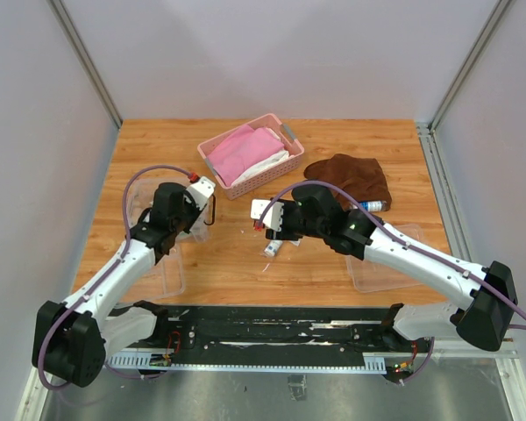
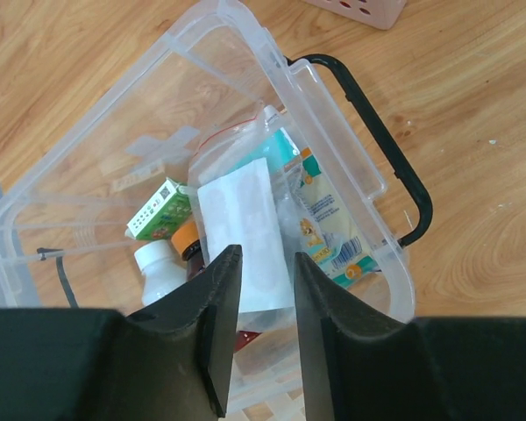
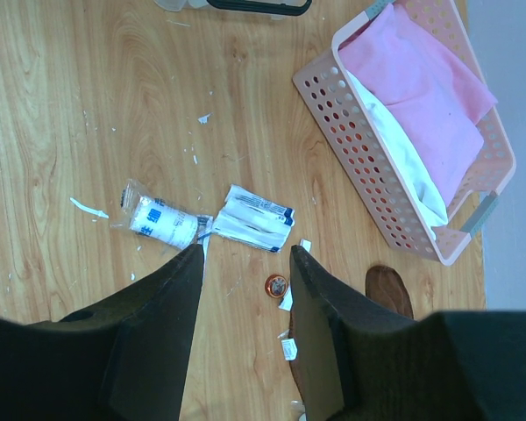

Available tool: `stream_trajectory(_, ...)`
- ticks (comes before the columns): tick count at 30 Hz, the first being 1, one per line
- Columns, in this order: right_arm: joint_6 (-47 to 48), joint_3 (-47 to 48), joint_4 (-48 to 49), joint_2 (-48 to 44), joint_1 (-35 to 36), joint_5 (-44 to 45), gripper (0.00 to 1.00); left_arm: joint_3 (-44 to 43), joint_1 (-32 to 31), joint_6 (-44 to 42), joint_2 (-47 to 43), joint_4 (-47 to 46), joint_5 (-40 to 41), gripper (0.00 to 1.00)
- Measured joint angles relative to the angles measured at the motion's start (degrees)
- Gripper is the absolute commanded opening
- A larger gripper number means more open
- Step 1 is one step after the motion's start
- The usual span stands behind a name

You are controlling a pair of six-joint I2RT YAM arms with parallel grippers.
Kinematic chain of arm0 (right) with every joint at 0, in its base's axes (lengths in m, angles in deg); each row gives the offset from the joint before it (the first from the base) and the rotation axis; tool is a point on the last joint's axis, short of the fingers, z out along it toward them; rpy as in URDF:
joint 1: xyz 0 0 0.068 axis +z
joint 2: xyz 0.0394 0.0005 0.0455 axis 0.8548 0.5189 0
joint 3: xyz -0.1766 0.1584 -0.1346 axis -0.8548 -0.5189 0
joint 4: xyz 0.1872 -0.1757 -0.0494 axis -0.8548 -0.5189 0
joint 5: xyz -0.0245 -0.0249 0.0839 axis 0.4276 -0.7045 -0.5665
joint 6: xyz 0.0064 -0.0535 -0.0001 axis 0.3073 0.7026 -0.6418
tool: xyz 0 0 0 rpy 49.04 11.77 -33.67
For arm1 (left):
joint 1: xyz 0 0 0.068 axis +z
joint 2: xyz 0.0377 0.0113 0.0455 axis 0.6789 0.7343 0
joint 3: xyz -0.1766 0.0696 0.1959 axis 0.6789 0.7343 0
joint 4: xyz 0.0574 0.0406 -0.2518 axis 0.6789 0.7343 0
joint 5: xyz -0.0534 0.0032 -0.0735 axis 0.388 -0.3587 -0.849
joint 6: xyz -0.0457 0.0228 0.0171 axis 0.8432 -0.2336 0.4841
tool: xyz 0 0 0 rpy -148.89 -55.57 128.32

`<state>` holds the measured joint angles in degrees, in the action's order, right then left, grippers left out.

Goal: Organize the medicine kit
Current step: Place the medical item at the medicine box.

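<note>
**Near edge.** One dark mounting rail (image 1: 280,326) is recorded, with two arm bases bolted to it. Just beyond it, two loose clear plastic pieces are counted: a left piece (image 1: 165,274) and a right piece (image 1: 373,274). The right piece is partly covered by the right arm.

**Left side.** The left end effector (image 2: 265,263) is positioned over the medicine kit box (image 2: 105,110). Its fingers are parted by a narrow gap and nothing is clamped between them. The box stands open-topped on the left half of the worktop (image 1: 140,149), with one dark handle (image 2: 387,140) at its side. The following are counted inside it:
- one white bottle (image 2: 162,267)
- one dark bottle with an orange cap (image 2: 188,244)
- one green carton (image 2: 162,210)
- one flat white pad (image 2: 241,228)
- one clear bag of printed sachets (image 2: 333,228)

**Centre.** The right end effector (image 3: 245,259) is positioned above the middle of the worktop, with its fingers well apart and empty. The following are noted on the wood below it:
- one wrapped white roll (image 3: 158,221)
- one flat white packet (image 3: 252,219), just beside the roll
- one small round item (image 3: 275,285)
- several paper scraps (image 3: 88,208)

**Farther back.** One brown cloth (image 1: 351,175) is recorded on the right. One small blue-capped bottle (image 1: 373,206) lies at its near edge. Beyond the centre, one pink basket (image 3: 368,149) is observed, holding one pink cloth (image 3: 430,96) and one white cloth (image 3: 403,167).

**Surface and room.** The worktop is of light wood grain. It is enclosed on three sides by pale grey walls (image 1: 272,53), with two metal posts at the far corners.
</note>
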<state>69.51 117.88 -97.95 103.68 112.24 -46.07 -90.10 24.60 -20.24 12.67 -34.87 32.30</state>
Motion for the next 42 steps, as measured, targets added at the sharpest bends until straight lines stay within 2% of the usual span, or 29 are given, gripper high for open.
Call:
stream_trajectory(14, 0.0, 0.0, 0.0, 0.1, 0.0, 0.0, 0.46, 0.0, 0.0, -0.2, -4.0, 0.7, -1.7, 0.54)
stream_trajectory(22, -1.8, 0.0, -0.2, 1.8, -1.2, -0.9, 0.62, 0.0, 0.0, 0.0, -8.9, 0.4, -0.8, 0.74)
stream_trajectory(26, -3.7, 1.1, -2.0, 4.0, -5.0, -1.7, 0.66, -1.2, 0.0, 0.0, -11.2, -0.2, -1.9, 0.87)
stream_trajectory(34, -7.6, 4.9, -7.9, 4.8, -12.3, -1.8, 0.67, -3.9, 0.0, 0.3, -13.5, -0.1, -8.7, 0.99)
stream_trajectory(42, -12.3, 5.0, -15.6, 2.5, -21.3, -2.7, 0.68, -5.8, 0.0, -0.2, -14.1, 4.7, -15.0, 0.99)
